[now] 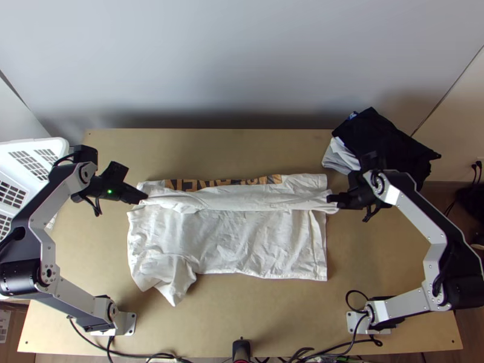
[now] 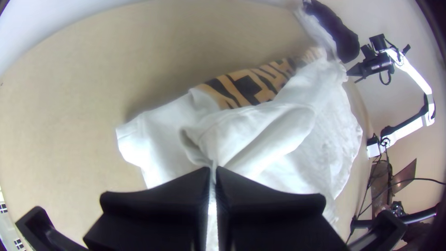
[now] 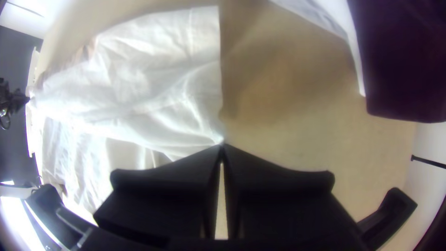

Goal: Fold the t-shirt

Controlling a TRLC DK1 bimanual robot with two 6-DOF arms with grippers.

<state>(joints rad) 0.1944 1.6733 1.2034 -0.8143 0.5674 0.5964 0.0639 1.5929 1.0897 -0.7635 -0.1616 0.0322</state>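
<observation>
In the top view my left gripper (image 1: 144,196) is at the left end of a raised fold of the white t-shirt (image 1: 230,242), and my right gripper (image 1: 331,201) is at that fold's right end. The shirt lies across the table, its far part partly covered by the fold, with a strip of orange-and-black print along the far edge. A bunched corner sticks out at the near left. In the left wrist view my left gripper (image 2: 213,171) is shut on white cloth (image 2: 260,135). In the right wrist view my right gripper (image 3: 222,147) pinches the shirt's edge (image 3: 186,116).
A pile of black cloth (image 1: 387,142) with a grey-white piece (image 1: 340,158) lies at the table's far right corner. At the left stands a white plastic basket (image 1: 30,145). Cables (image 1: 327,348) run along the table's near edge.
</observation>
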